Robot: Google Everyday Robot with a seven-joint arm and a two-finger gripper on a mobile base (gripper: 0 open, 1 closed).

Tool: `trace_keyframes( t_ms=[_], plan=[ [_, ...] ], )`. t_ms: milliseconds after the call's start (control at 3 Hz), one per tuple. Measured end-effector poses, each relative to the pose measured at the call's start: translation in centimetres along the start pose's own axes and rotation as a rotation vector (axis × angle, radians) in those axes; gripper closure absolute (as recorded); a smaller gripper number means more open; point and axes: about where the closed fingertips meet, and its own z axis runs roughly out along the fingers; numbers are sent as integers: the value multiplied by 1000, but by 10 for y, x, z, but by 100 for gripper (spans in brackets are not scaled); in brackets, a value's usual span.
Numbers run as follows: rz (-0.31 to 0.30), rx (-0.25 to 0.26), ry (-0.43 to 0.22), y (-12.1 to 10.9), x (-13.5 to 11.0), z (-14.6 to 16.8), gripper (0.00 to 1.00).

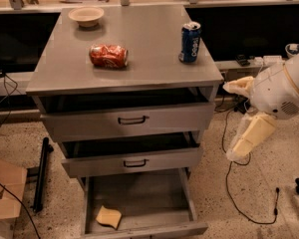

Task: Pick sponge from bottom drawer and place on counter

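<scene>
The sponge (108, 216), a flat tan-yellow block with wavy edges, lies at the front left of the open bottom drawer (154, 203). The grey counter (149, 59) tops the cabinet. My gripper (241, 148) hangs off the white arm (284, 88) to the right of the cabinet, at about the height of the top drawer. It points down and left, well apart from the sponge, and nothing shows in it.
On the counter are a crushed red soda can (108, 56), an upright blue can (190, 42) and a beige bowl (86, 16). The two upper drawers (132, 119) are slightly open. Cables (234, 193) lie on the floor at right, and a cardboard box (5, 193) and a black bar (40, 176) at left.
</scene>
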Motion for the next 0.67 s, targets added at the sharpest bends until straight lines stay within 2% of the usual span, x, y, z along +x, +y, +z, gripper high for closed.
trace_keyframes(
  t_ms=[333, 667],
  plan=[
    [24, -32, -45, 10, 4, 30, 0],
    [58, -104, -157, 27, 8, 93, 0]
  ],
)
